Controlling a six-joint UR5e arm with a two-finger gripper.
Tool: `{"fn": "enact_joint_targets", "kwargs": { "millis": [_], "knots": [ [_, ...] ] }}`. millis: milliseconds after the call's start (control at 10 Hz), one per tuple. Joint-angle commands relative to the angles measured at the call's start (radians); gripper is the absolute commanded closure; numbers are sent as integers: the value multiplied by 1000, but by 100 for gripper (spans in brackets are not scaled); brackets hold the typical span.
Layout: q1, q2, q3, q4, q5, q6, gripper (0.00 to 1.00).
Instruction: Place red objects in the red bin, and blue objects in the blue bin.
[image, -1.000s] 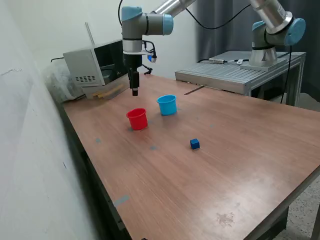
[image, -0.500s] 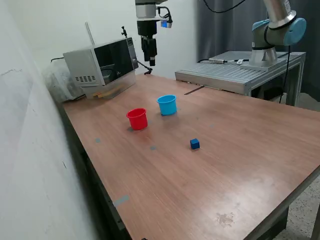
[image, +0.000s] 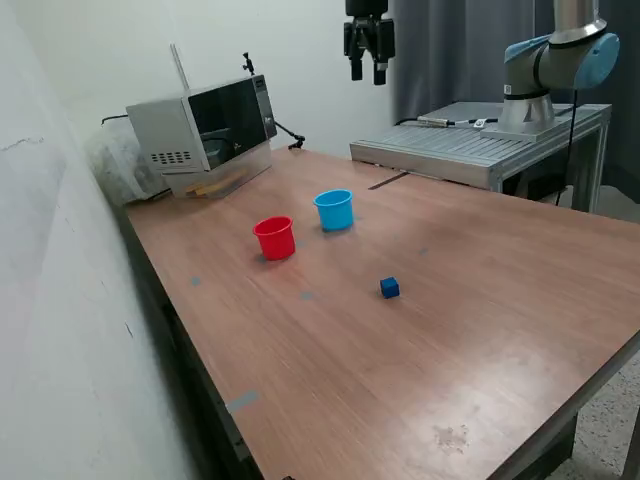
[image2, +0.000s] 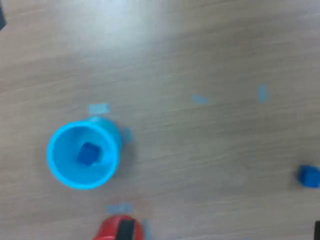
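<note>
The pincer (image: 367, 70) hangs open and empty high above the table (image: 480, 300); far below it one blue cube (image2: 88, 153) sits inside the blue cup (image2: 83, 155), another blue cube (image: 389, 288) waits loose, red cup (image: 274, 238) contents unseen.

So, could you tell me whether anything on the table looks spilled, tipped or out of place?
Nothing is spilled or tipped. Both the red cup and blue cup stand upright. One blue cube sits loose on the table, outside the cups.
</note>
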Motion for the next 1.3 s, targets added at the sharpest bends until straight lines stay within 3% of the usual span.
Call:
{"fn": "enact_joint_targets", "kwargs": {
  "millis": [0,200,400,600,800,1000,1200],
  "knots": [
    [114,-38,15,8,4,153,0],
    [191,-28,3,-1,5,286,0],
    [239,42,-82,-18,5,361,0],
    [248,187,-184,-38,5,377,0],
    [251,334,-234,-163,5,371,0],
    [250,500,-235,-248,4,360,0],
    [242,588,-237,-294,4,358,0]
  ]
}}
